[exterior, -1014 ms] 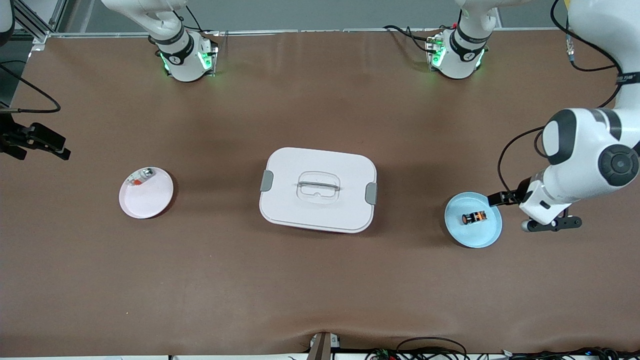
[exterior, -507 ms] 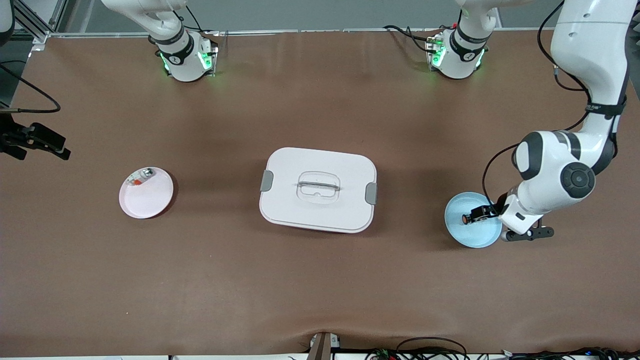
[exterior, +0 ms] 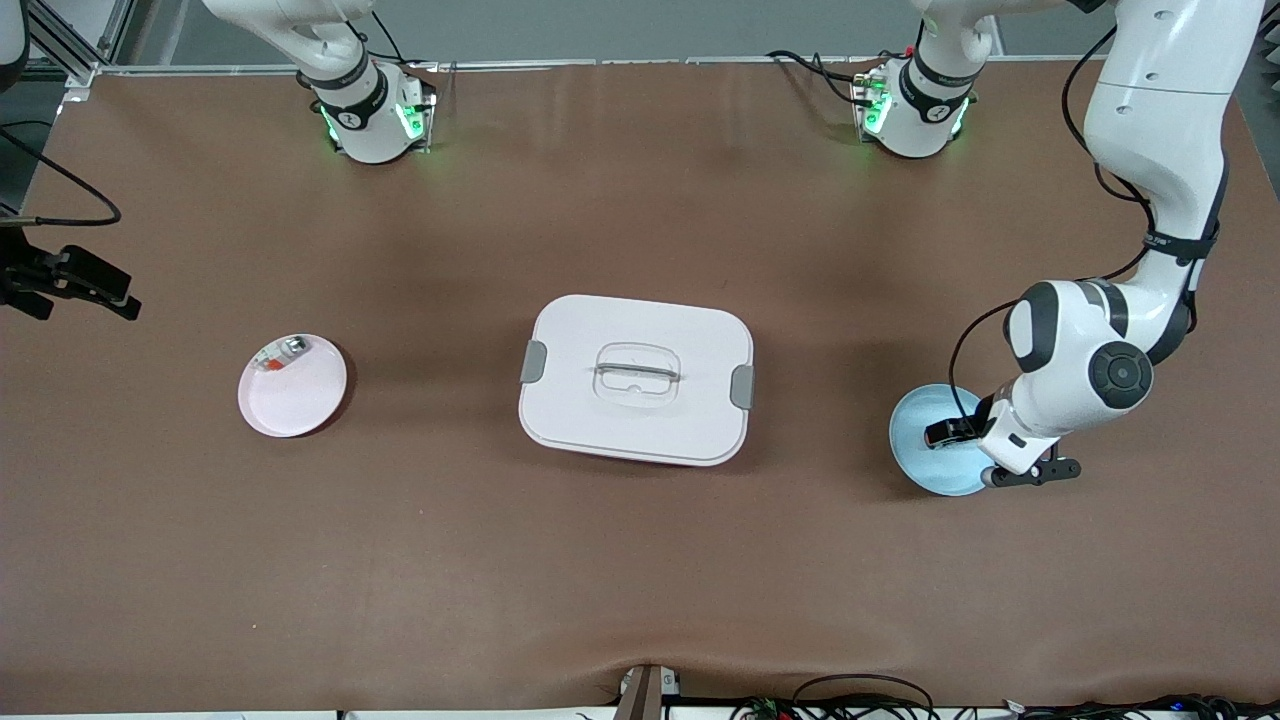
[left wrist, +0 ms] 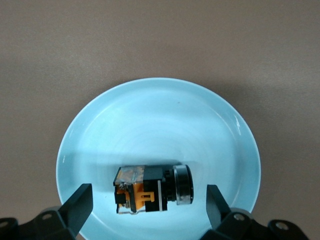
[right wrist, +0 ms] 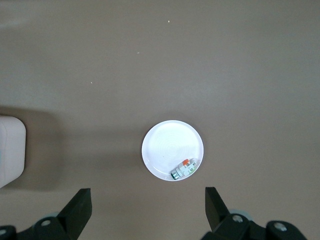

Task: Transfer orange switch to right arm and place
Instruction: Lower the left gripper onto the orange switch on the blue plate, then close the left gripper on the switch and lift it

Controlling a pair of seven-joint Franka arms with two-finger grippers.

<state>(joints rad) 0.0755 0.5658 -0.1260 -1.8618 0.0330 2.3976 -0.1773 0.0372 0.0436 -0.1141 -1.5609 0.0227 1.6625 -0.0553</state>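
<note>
The orange switch [left wrist: 150,190] lies on its side on a light blue plate [left wrist: 150,100], shown in the left wrist view. My left gripper [left wrist: 148,212] is open just over the plate, with one finger [left wrist: 80,205] on each end of the switch and clear of it. In the front view the left gripper [exterior: 950,433] is over the blue plate [exterior: 920,465] at the left arm's end of the table and hides the switch. My right gripper [right wrist: 147,215] is open and empty, high over the table near a pale pink plate [right wrist: 165,145]. It is at the left edge of the front view.
A white lidded box [exterior: 636,378] with grey clasps sits mid-table; its corner also shows in the right wrist view [right wrist: 10,150]. The pale pink plate [exterior: 295,400] holds a small silver-and-clear part [exterior: 280,355], which also shows in the right wrist view [right wrist: 183,169].
The left arm has swung in over the blue plate and its gripper now covers the switch in the front view. Nothing else on the table has moved.
</note>
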